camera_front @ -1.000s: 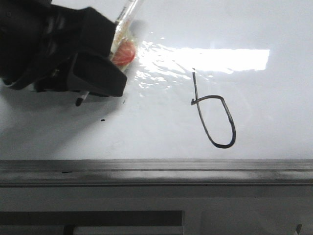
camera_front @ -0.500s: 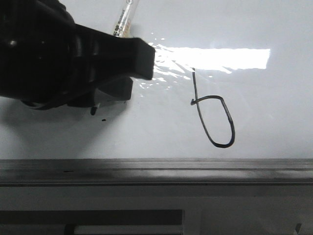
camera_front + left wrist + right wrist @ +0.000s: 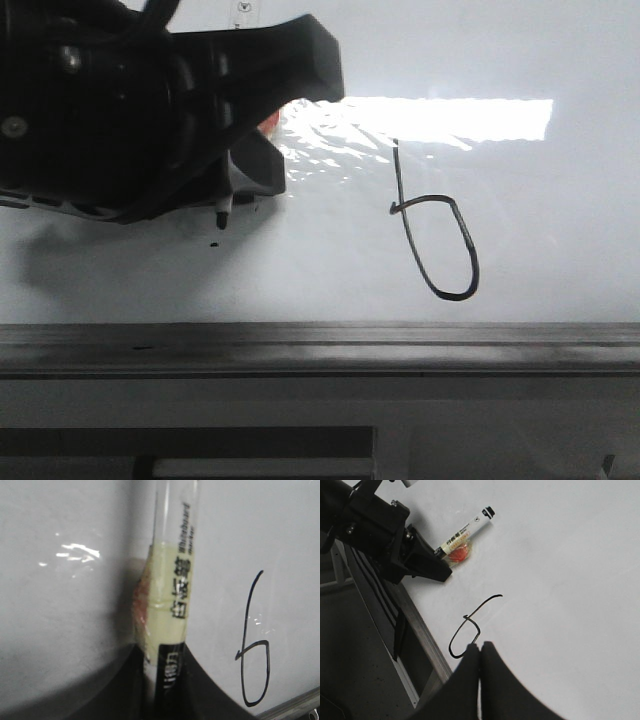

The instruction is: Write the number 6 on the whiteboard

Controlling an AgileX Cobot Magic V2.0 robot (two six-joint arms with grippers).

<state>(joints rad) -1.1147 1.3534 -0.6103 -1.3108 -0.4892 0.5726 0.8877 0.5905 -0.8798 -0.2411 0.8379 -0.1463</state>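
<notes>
Surface: large glossy white flat whiteboard [image 3: 540, 60], a bright band of glare across its upper part, edged along the near side by a grey metal ledge [image 3: 400, 345].

Item 1: the number 6 [image 3: 437, 225], a thin black hand-drawn marker line with a tall stem and a narrow elongated loop. It sits right of the board's middle in the front view, its loop near the ledge but not touching it.

Item 2: a small black dot [image 3: 214, 243] on the board, well left of the number 6.

Item 3: my left end effector [image 3: 225, 150], black, over the left part of the board. It is clamped around a white-barrelled whiteboard marker with black print [image 3: 172, 605]. A yellowish tape wrap and an orange-red piece [image 3: 460, 553] sit on the barrel near my grip. The marker's black tip [image 3: 221, 215] points down just above the dot; I cannot tell whether it touches the board.

Item 4: my right end effector [image 3: 480, 652], black, fingers pressed together with nothing between them, just beside the loop of the number 6 in the right wrist view.
</notes>
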